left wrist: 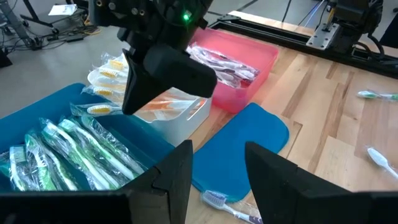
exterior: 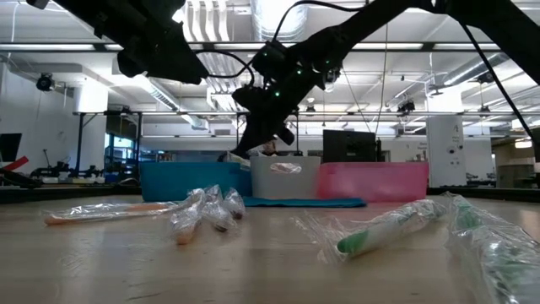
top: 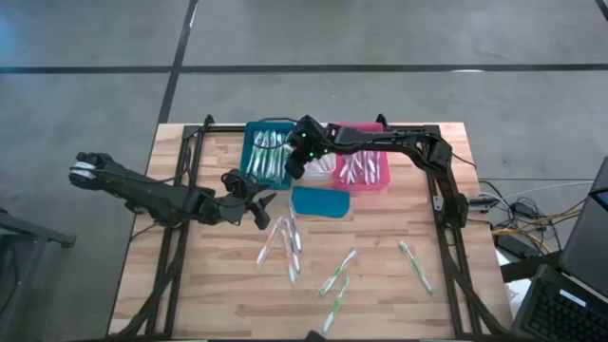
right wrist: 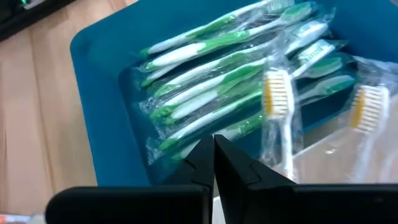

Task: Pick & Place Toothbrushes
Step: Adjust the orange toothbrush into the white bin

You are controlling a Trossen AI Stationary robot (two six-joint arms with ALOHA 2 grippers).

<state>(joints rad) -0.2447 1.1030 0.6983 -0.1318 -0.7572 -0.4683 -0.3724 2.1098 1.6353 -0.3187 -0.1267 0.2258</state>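
Observation:
Wrapped toothbrushes lie loose on the wooden table: a cluster, a green pair and a single one. Green ones fill the blue bin, orange ones lie in the white bin, and pink ones in the pink bin. My right gripper is shut and hangs over the white bin, close beside an orange-bristled toothbrush. My left gripper is open above the table, beside the flat teal lid, with a toothbrush just below its fingers. My right gripper is shut with its tips pointing down over the white bin. The wrapped orange toothbrush's handle runs right beside one finger. I cannot tell whether the fingers have its wrapper.
The three bins stand side by side at the table's far edge inside a black frame that runs along both sides. The teal lid lies just in front of the bins. Bare wood shows at the near left. Cables and gear sit off the table's right.

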